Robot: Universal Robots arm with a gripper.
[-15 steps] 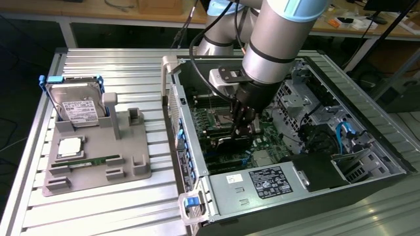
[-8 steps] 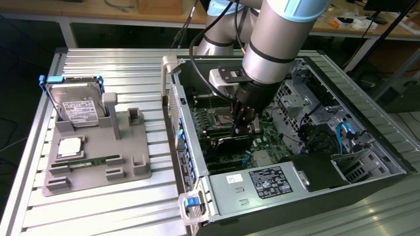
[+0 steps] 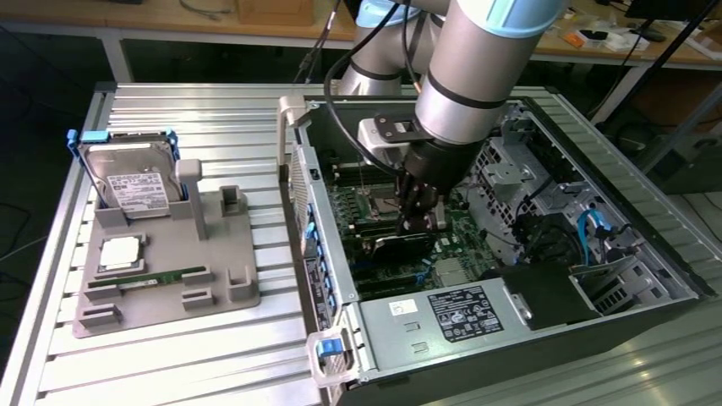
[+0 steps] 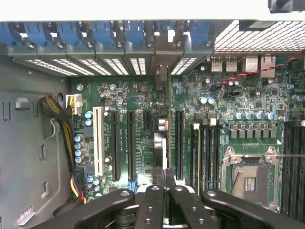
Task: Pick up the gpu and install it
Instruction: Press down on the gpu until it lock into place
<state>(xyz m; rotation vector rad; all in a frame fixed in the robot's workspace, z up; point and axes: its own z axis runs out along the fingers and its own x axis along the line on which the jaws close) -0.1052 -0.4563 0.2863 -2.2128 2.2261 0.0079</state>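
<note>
1. The pincer (image 3: 418, 227) is down inside the open computer case (image 3: 631, 182), its fingers (image 4: 159, 200) pressed together on the top edge of the gpu (image 3: 397, 247).
2. The gpu stands on edge over the motherboard (image 3: 451, 245). In the wrist view it appears as a thin dark card (image 4: 162, 119) running from the fingers toward the rear slot openings, in line with the expansion slots (image 4: 129, 143).
3. Whether its lower edge is fully seated in a slot cannot be told.
4. Room around it is tight: case walls on all sides, the power supply (image 3: 451, 313) close by at the near end, the drive cage (image 3: 513, 169) beyond the arm.
5. A cable bundle (image 4: 64, 129) hangs beside the slots.
6. On the tabletop (image 3: 181, 364), well apart from the case, a grey fixture (image 3: 169, 279) holds a hard drive (image 3: 134, 182) upright.
</note>
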